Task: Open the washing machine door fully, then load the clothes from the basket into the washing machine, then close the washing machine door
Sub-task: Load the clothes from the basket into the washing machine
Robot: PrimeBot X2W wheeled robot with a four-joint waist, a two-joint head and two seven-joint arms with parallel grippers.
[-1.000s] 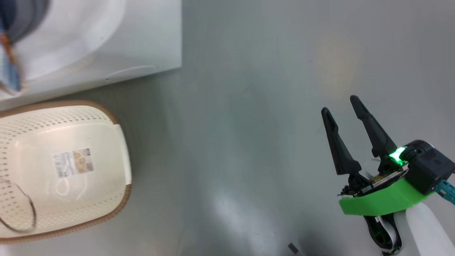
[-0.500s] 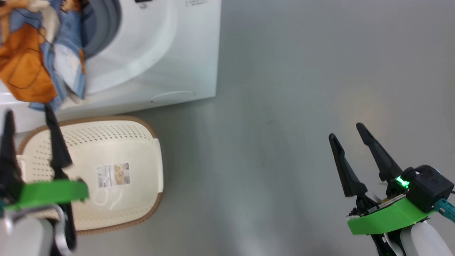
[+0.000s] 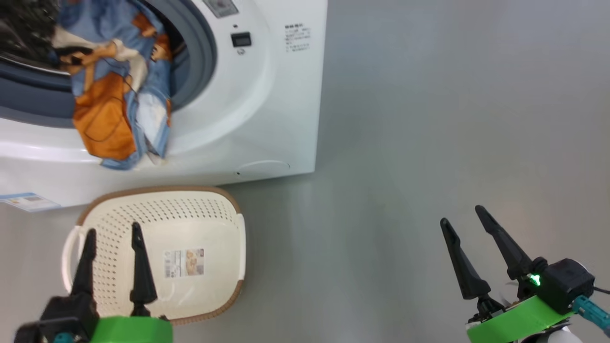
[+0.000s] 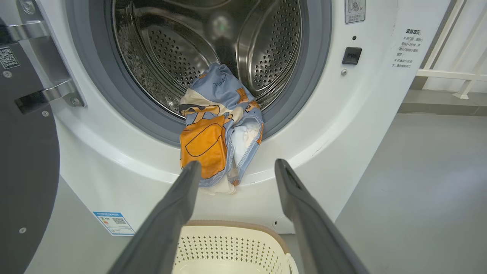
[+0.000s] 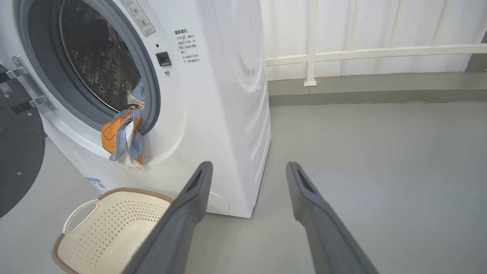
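The washing machine [image 3: 267,95] stands with its door [image 4: 26,152] swung wide to the left. The clothes [image 3: 114,105], light blue with orange print, hang half out of the steel drum [image 4: 182,45] over the grey seal and the front lip, as the wrist views show them [image 4: 217,129] [image 5: 123,137]. Below them on the floor sits the basket [image 3: 190,219], holding nothing but its label. My left gripper [image 3: 113,227] hovers open over the basket, its fingers pointing at the hanging clothes [image 4: 236,163]. Off to the right, over bare floor, my right gripper [image 3: 461,214] is open and holds nothing.
Grey floor stretches right of the machine. A white railing [image 5: 342,53] and a low kerb run along the back wall. A blue energy sticker [image 4: 113,222] sits low on the machine front, and the open door [image 5: 19,152] takes up the space left of the machine.
The head camera has swung, bringing the drum opening and the hanging clothes into the picture. My left gripper has come into view over the basket. Both grippers stay open.
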